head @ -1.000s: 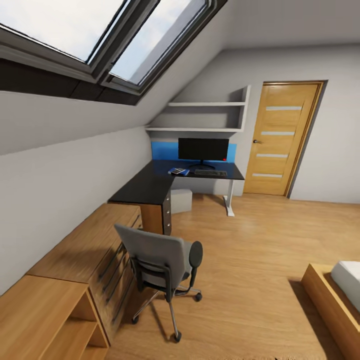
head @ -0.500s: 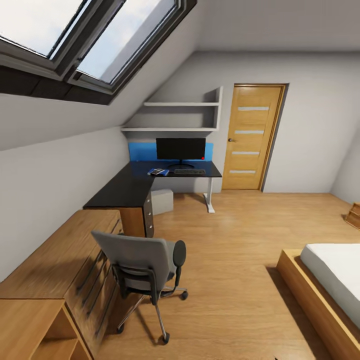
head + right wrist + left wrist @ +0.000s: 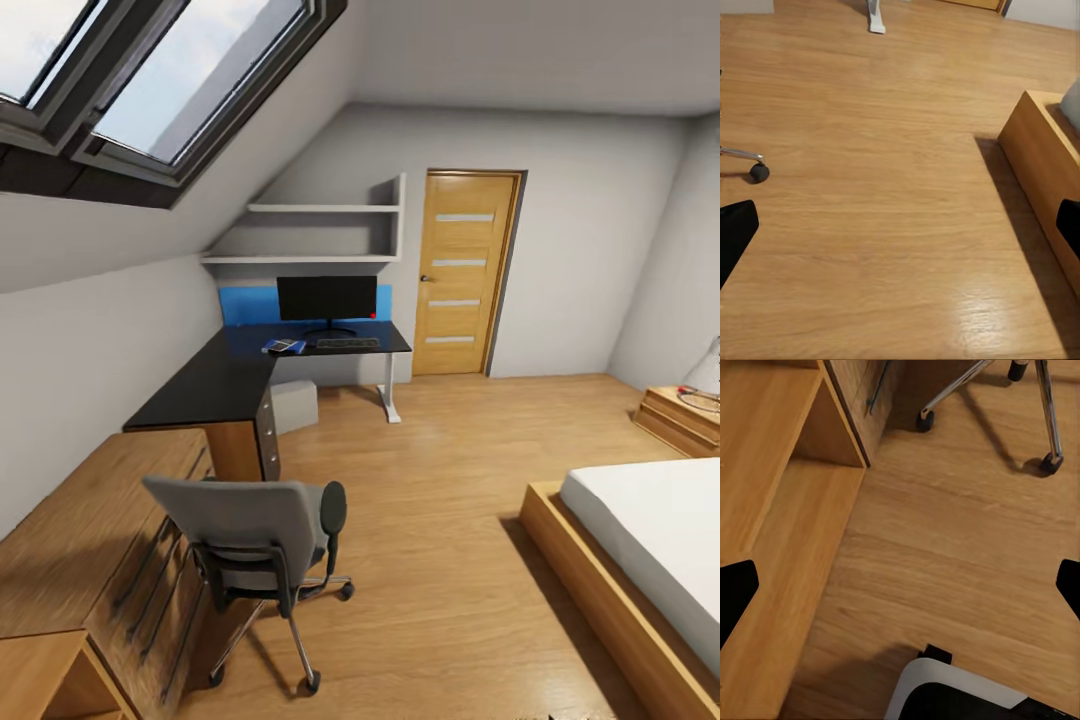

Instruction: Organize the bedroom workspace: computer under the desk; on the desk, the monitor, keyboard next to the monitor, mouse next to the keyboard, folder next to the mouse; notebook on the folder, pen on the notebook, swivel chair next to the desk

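Observation:
The black L-shaped desk stands in the far corner. On it are the monitor, the keyboard in front of it, and the blue folder to the keyboard's left, with a small flat notebook on top. Mouse and pen are too small to make out. The grey computer sits under the desk. The swivel chair stands near me, its back towards me, beside the low wooden counter. My left gripper and right gripper hang open over the floor, holding nothing.
A low light-wood counter with an open shelf runs along the left wall. The bed fills the right side, its frame close to my right arm. A door and a nightstand lie beyond.
The head camera has turned to the right, so the whole room has slid left and more of the bed and right wall shows. None of the things has moved.

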You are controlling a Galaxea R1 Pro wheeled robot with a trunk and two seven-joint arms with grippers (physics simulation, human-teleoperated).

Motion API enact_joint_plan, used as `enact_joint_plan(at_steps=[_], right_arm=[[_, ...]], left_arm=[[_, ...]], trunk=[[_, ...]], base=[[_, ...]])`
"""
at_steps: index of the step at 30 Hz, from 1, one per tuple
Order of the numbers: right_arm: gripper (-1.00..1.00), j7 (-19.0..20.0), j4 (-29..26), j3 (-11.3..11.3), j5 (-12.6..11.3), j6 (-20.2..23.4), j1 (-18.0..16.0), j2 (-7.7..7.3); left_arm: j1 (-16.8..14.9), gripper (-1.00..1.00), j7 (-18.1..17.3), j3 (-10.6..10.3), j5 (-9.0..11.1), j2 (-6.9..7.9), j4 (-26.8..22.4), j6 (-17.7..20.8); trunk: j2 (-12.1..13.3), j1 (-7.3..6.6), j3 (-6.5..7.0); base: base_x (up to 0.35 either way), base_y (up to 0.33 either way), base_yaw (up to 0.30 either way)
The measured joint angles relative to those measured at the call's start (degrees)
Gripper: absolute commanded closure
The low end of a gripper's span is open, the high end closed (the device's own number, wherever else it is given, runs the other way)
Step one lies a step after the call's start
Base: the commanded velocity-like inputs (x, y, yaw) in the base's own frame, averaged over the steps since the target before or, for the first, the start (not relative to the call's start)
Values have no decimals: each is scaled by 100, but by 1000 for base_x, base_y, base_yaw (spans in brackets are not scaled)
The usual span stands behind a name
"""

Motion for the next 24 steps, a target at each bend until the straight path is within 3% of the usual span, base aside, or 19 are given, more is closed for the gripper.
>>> enact_joint_plan(at_steps=[7,24], right_arm=[[-100,0,5,-1,-1,-1,0,1],[-100,-2,15,-5,0,7,0,-6]], left_arm=[[0,-100,0,0,0,0,0,6],[0,-100,-1,0,4,0,1,7]], trunk=[[0,0,0],[0,0,0]], base=[[0,256,-15],[-5,72,0]])
